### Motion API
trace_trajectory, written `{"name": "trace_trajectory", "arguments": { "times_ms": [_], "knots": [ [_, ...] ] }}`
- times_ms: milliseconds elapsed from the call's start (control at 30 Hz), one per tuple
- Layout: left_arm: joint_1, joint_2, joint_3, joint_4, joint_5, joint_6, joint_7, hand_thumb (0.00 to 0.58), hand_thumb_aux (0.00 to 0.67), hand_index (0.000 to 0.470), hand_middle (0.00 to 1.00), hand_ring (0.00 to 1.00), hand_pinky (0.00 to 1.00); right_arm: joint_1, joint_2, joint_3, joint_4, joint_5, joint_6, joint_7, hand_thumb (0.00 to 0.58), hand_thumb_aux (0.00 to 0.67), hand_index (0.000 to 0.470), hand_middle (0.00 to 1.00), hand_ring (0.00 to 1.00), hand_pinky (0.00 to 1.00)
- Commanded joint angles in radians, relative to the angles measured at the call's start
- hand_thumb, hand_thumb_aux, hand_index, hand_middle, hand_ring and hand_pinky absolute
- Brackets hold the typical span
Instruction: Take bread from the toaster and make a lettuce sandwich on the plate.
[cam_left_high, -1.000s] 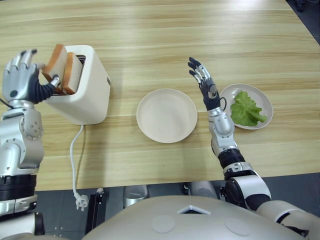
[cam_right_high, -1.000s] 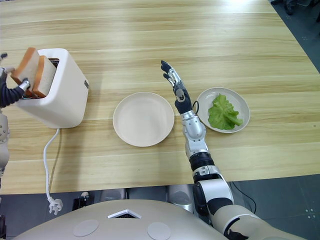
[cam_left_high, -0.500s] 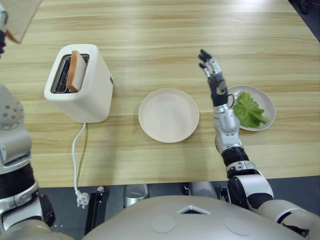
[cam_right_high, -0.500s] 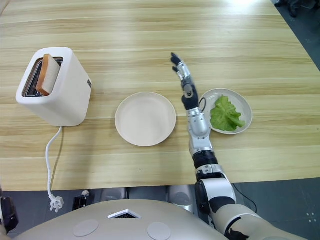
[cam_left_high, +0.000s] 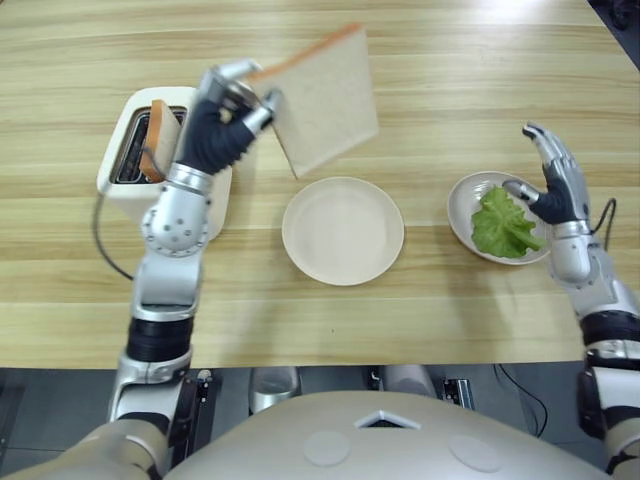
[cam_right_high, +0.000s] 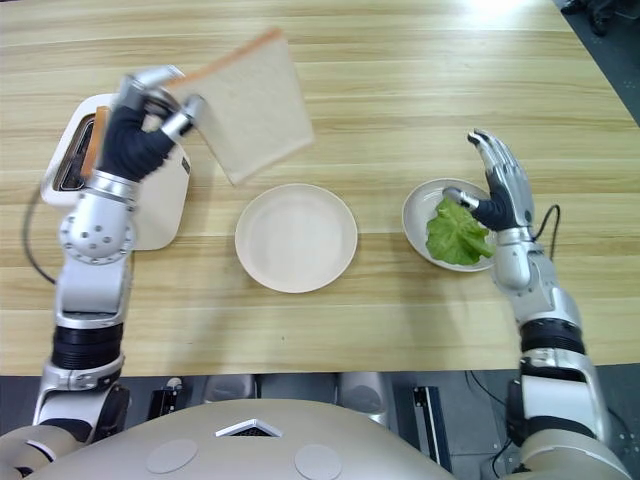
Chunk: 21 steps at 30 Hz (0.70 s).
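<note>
My left hand (cam_left_high: 222, 120) is shut on a slice of bread (cam_left_high: 325, 98), held in the air above and to the left of the empty cream plate (cam_left_high: 343, 229). A second slice (cam_left_high: 157, 138) stands in the slot of the white toaster (cam_left_high: 128, 165) at the left. My right hand (cam_left_high: 553, 190) is open, hovering over the right side of the small dish (cam_left_high: 462, 199) that holds the lettuce leaf (cam_left_high: 498, 221).
My left hand's cable (cam_left_high: 99, 240) curves down the toaster's left side toward the front edge. The wooden table (cam_left_high: 450, 80) is bare behind the plates. The table's front edge (cam_left_high: 330, 355) lies close to me.
My left hand has carried the bread slice from the far left to above the plate's left side. My right hand has shifted right, from beside the plate to over the lettuce dish.
</note>
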<state>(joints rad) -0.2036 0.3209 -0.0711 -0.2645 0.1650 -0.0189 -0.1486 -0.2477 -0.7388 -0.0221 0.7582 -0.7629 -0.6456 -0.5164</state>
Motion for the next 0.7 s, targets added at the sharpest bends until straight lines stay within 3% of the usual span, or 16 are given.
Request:
{"name": "trace_trajectory", "arguments": {
  "times_ms": [33, 300, 700],
  "knots": [
    [0.027, -0.022, -0.054, 0.122, -0.027, 0.014, -0.069, 0.58, 0.67, 0.46, 1.0, 1.0, 1.0, 0.017, -0.053, 0.107, 0.058, -0.128, 0.109, -0.106, 0.0, 0.0, 0.0, 0.0, 0.0, 0.0],
    [0.029, -0.043, -0.109, 0.325, -0.007, -0.007, -0.124, 0.58, 0.67, 0.46, 1.0, 1.0, 1.0, -0.005, -0.106, 0.294, 0.168, -0.254, 0.242, -0.228, 0.0, 0.0, 0.0, 0.0, 0.0, 0.0],
    [-0.1, -0.005, -0.175, 0.598, 0.045, -0.093, -0.222, 0.58, 0.67, 0.46, 1.0, 1.0, 1.0, -0.041, -0.106, 0.397, 0.227, -0.231, 0.281, -0.263, 0.0, 0.0, 0.0, 0.0, 0.0, 0.0]
  ]
}}
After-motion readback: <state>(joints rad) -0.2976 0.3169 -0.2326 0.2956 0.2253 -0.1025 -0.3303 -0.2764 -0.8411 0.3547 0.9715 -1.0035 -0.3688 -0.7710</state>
